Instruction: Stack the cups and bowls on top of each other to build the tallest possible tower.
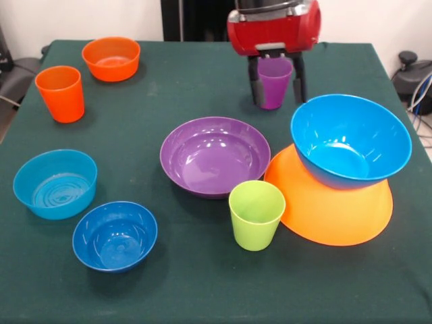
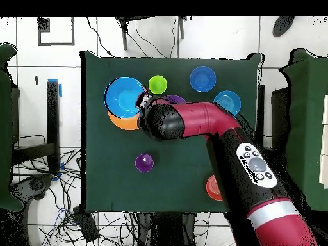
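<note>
while the large blue bowl (image 1: 351, 140) sits upright and tilted on the upturned orange-yellow bowl (image 1: 331, 209) near the desk's (image 1: 202, 283) right edge in the front view, a glossy two-piece tower, the hand (image 1: 277, 84) hangs high beside it, open and empty, well in front of the upright purple cup (image 1: 275, 82).

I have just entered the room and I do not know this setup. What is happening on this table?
A red robot arm has its gripper high in front of an upright purple cup, open and empty. The tower so far is a blue bowl resting tilted on an upside-down orange-yellow bowl. A purple bowl, lime green cup, orange cup and three small bowls stand loose.
</note>
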